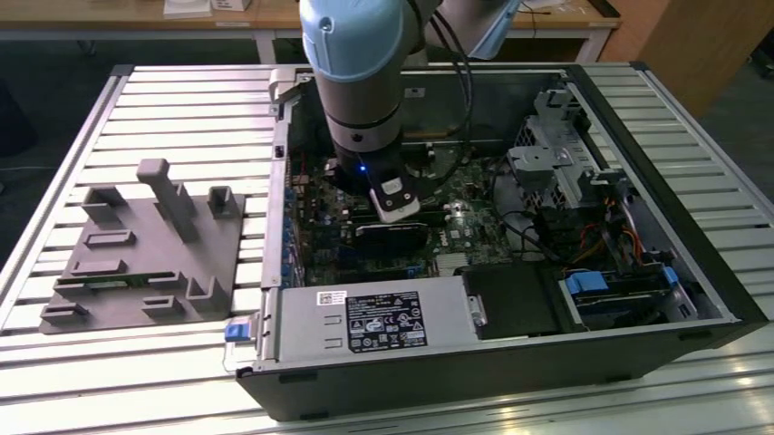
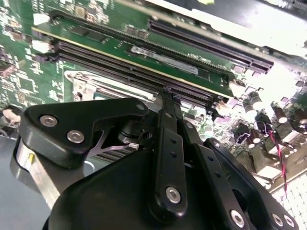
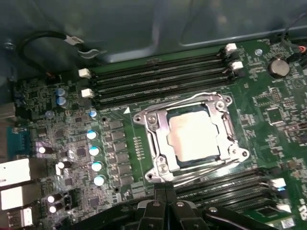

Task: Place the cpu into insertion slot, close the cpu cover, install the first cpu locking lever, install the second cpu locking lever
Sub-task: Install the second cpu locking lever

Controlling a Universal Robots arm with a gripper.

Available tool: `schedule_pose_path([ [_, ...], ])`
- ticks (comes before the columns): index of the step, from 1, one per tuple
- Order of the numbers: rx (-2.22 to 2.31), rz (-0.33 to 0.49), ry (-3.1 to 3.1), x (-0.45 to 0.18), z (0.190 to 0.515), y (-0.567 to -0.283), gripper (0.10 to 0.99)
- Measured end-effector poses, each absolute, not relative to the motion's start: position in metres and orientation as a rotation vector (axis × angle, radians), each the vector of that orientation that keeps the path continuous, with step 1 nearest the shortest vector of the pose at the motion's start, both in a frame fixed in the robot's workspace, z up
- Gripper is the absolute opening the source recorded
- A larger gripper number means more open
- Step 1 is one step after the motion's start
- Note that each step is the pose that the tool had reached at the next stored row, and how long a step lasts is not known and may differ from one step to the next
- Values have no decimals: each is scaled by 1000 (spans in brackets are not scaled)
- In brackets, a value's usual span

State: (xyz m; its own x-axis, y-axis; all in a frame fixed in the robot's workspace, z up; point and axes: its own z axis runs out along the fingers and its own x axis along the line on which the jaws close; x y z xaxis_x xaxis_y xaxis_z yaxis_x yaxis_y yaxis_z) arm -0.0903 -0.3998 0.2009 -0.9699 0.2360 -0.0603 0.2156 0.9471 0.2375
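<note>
Standing by the open PC case (image 1: 508,362), I'd say the chip part is done: the cpu (image 3: 193,133) sits in the insertion slot (image 3: 158,168), and the cpu cover (image 3: 156,129) looks folded down around it. The gripper (image 3: 165,203) hangs just beside the socket, between it and the nearer memory slots (image 3: 230,191), jaws pinched together on nothing. A thin wire lever (image 3: 211,167) runs along that socket edge. My guess: catch the lever squarely and press slowly so it doesn't skid off.
</note>
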Motion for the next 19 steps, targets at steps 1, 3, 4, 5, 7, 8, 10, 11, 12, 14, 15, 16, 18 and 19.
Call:
schedule_pose_path([
  [1, 351, 365, 3012, -91, 200, -400, 106],
  [3, 352, 387, 3011, -93, 199, -400, 106],
  [4, 352, 394, 3011, -93, 198, -400, 106],
  [5, 352, 399, 3010, -93, 197, -400, 106],
  [7, 353, 409, 3010, -94, 195, -400, 106],
  [8, 353, 414, 3009, -94, 194, -400, 106],
  [10, 354, 424, 3009, -94, 193, -400, 106],
  [11, 354, 428, 3008, -94, 192, -400, 106],
  [12, 354, 432, 3008, -94, 191, -400, 106],
  [14, 354, 437, 3008, -94, 190, -400, 106],
  [15, 354, 437, 3008, -94, 189, -400, 106],
  [16, 354, 438, 3008, -94, 188, -400, 106],
  [18, 355, 440, 3008, -94, 188, -400, 106],
  [19, 355, 440, 3008, -94, 188, -400, 106],
])
